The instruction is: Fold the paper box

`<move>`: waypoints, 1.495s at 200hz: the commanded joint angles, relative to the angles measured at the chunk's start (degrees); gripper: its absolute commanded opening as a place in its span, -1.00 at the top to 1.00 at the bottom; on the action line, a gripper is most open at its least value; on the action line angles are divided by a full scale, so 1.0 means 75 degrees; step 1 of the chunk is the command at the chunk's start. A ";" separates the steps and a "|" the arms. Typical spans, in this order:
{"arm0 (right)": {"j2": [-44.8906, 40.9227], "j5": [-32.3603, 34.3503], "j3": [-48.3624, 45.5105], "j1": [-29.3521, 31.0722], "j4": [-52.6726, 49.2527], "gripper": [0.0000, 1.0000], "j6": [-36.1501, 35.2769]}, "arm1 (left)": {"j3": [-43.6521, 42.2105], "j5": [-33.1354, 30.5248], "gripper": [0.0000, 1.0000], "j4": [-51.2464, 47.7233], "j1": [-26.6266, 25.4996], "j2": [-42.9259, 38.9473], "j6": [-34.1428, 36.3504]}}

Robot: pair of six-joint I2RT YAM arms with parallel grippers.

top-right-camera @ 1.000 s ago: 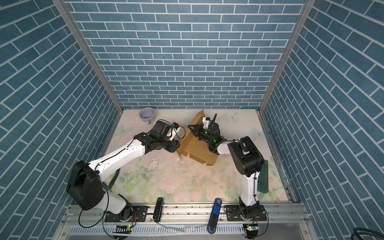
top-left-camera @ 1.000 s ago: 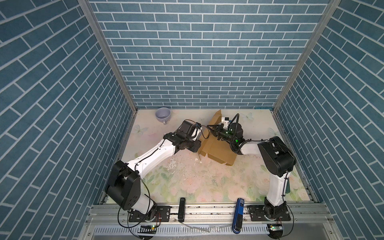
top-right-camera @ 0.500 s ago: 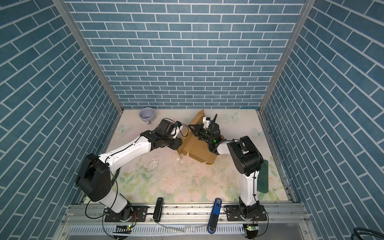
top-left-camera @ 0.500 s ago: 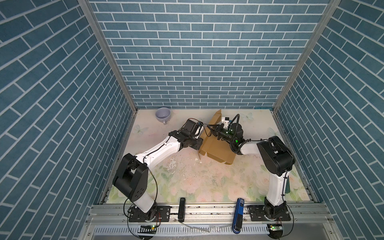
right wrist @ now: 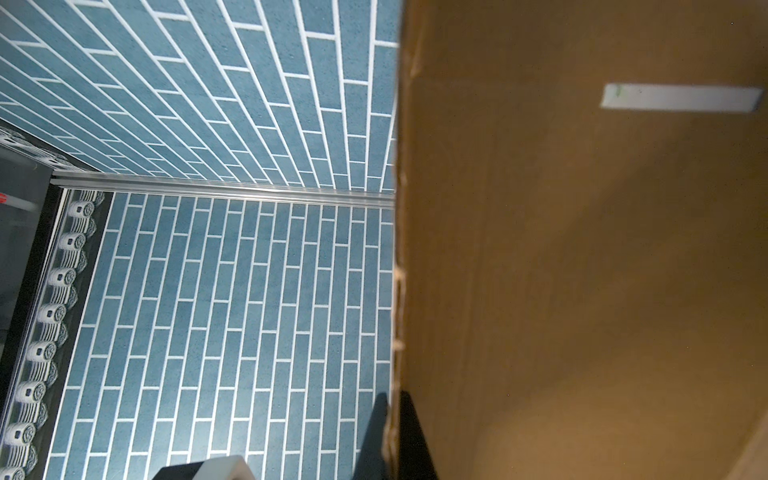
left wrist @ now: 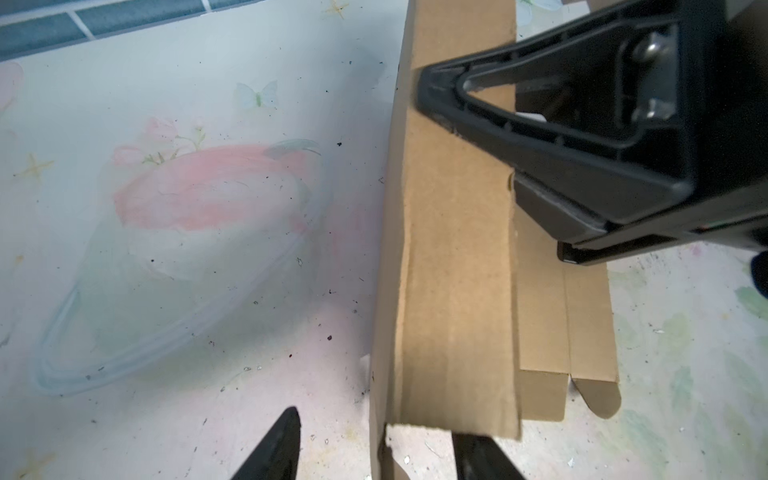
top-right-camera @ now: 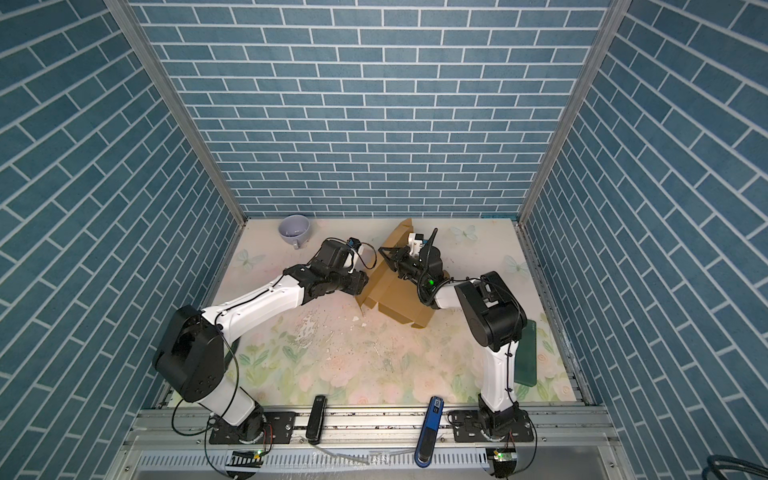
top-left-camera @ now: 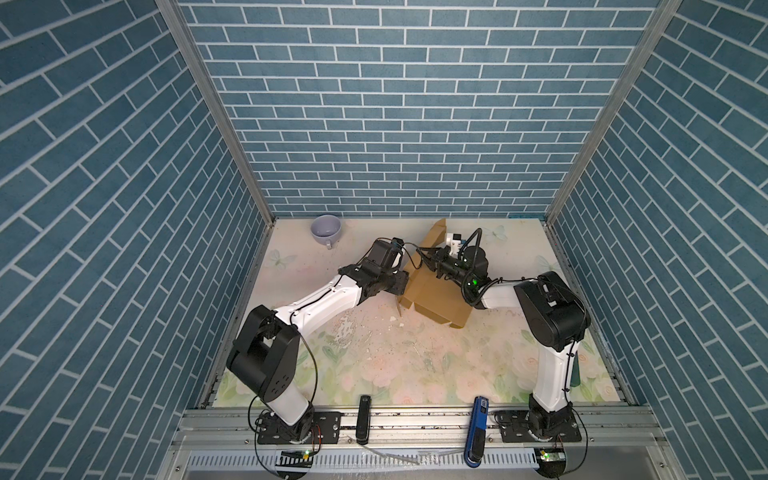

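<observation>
**The paper box (top-left-camera: 436, 291) (top-right-camera: 395, 291), partly folded.** The tan cardboard lies at the back middle of the floral table (top-left-camera: 395, 365). Its broad panel rests on the surface, and one flap stands raised toward the rear wall. In the left wrist view a narrow side wall of the box (left wrist: 457, 270) stands on edge. In the right wrist view the cardboard (right wrist: 582, 270) fills half the frame and shows one pale slot (right wrist: 681, 97).

The right gripper (top-left-camera: 423, 254) (top-right-camera: 384, 253) reaches in from the right. Its fingers are pressed together on the upper edge of the raised wall, and the wrist views (left wrist: 428, 93) (right wrist: 392, 436) show them pinching the cardboard.

The left gripper (top-left-camera: 401, 282) (top-right-camera: 363, 284) sits at the box's left edge with its jaws spread (left wrist: 376, 440). One finger lies under the wall's end and the other stands clear over the table.

A lavender mug (top-left-camera: 326, 229) sits in the back left corner, well apart from the box. A black tool (top-left-camera: 364, 419) and a blue tool (top-left-camera: 478, 428) lie on the front rail.
</observation>
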 commanded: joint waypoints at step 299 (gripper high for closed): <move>0.0003 0.0006 -0.0264 -0.0087 0.0061 1.00 0.0156 | -0.2353 0.0288 0.01 0.1552 -0.0541 -0.0860 0.0040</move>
